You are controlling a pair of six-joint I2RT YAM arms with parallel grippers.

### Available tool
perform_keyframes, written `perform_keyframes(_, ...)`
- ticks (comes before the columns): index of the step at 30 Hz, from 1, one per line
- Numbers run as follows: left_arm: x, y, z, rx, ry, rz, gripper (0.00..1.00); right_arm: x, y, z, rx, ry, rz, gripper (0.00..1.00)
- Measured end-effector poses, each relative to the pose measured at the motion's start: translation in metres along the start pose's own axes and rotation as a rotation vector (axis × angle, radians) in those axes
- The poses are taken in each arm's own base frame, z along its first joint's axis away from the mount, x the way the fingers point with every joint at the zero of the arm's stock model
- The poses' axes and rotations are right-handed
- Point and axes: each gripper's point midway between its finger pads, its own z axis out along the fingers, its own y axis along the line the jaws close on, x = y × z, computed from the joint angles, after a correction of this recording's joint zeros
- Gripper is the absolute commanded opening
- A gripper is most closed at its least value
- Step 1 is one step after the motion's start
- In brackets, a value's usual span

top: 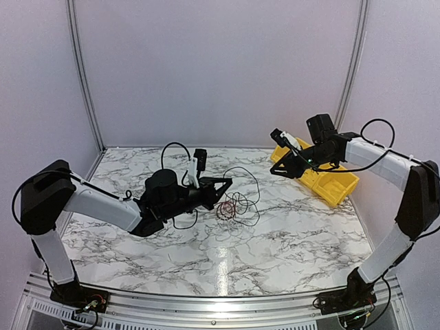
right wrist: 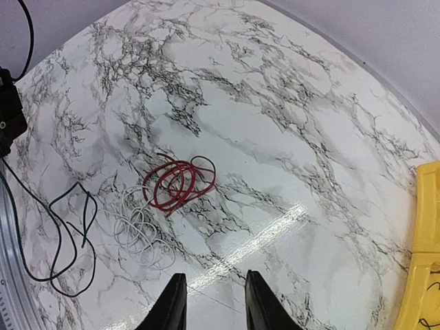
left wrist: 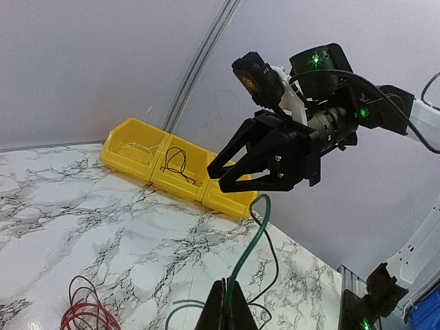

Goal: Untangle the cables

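The cables (top: 234,206) lie in a loose heap near the middle of the table (right wrist: 289,103), just beside the left gripper (left wrist: 225,295). Its jaws are closed on one thin greenish wire (left wrist: 249,240), which rises from them in a soft curve. The right gripper (right wrist: 215,275) hangs above the marble with its jaws partly apart and nothing between them. I judge these wires to be very light and limp. They probably keep their curl, slide easily on the glossy top, and drag their neighbours along when pulled. A good place to take hold seems to be a free end or an outer loop, for example on the red coil (right wrist: 177,184) or the white coil (right wrist: 141,230), not the crossing in the middle. The surface is flat, hard and reflecting. There is much free room around the heap. The yellow bin (left wrist: 230,204) stands at the far right edge, and a black cable (left wrist: 175,165) lies in its middle compartment.
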Motion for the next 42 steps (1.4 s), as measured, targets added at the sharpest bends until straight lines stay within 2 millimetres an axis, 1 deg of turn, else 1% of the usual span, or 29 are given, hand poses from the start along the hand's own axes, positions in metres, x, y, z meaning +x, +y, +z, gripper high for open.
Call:
perform_keyframes(3, -0.004, -0.001, -0.014, -0.008, -0.005, -0.034, 0.0, -0.002, 0.006, 0.001, -0.034, -0.01, -0.004, 0.31)
perform_keyframes(6, -0.005, -0.001, -0.032, -0.023, -0.003, -0.064, 0.0, -0.002, 0.014, 0.008, -0.077, -0.006, -0.013, 0.33)
perform_keyframes(9, -0.01, -0.001, -0.053, -0.042, -0.01, -0.084, 0.0, -0.001, 0.03, 0.028, -0.144, 0.019, -0.035, 0.35)
perform_keyframes(12, -0.017, 0.0, -0.072, -0.066, -0.036, -0.097, 0.0, 0.003, 0.054, 0.051, -0.228, 0.057, -0.066, 0.37)
perform_keyframes(14, -0.018, 0.004, -0.085, -0.092, -0.048, -0.101, 0.0, 0.007, 0.071, 0.068, -0.278, 0.087, -0.085, 0.38)
perform_keyframes(17, -0.006, 0.016, -0.101, -0.139, -0.034, -0.097, 0.0, 0.013, 0.093, 0.091, -0.344, 0.127, -0.102, 0.38)
perform_keyframes(22, 0.042, 0.044, -0.132, -0.217, 0.055, -0.071, 0.0, 0.021, 0.119, 0.127, -0.443, 0.178, -0.107, 0.39)
perform_keyframes(24, 0.057, 0.051, -0.142, -0.235, 0.084, -0.07, 0.0, 0.024, 0.127, 0.14, -0.474, 0.196, -0.108, 0.4)
perform_keyframes(26, 0.062, 0.054, -0.147, -0.24, 0.092, -0.07, 0.0, 0.028, 0.137, 0.152, -0.508, 0.215, -0.111, 0.41)
perform_keyframes(29, 0.063, 0.054, -0.151, -0.235, 0.083, -0.07, 0.0, 0.035, 0.156, 0.166, -0.564, 0.243, -0.109, 0.43)
perform_keyframes(34, 0.068, 0.056, -0.16, -0.235, 0.081, -0.07, 0.0, 0.042, 0.176, 0.177, -0.619, 0.276, -0.098, 0.45)
perform_keyframes(37, 0.072, 0.058, -0.164, -0.24, 0.089, -0.07, 0.0, 0.039, 0.183, 0.18, -0.643, 0.28, -0.087, 0.47)
perform_keyframes(42, 0.07, 0.057, -0.164, -0.235, 0.08, -0.07, 0.0, 0.025, 0.187, 0.192, -0.676, 0.263, -0.067, 0.5)
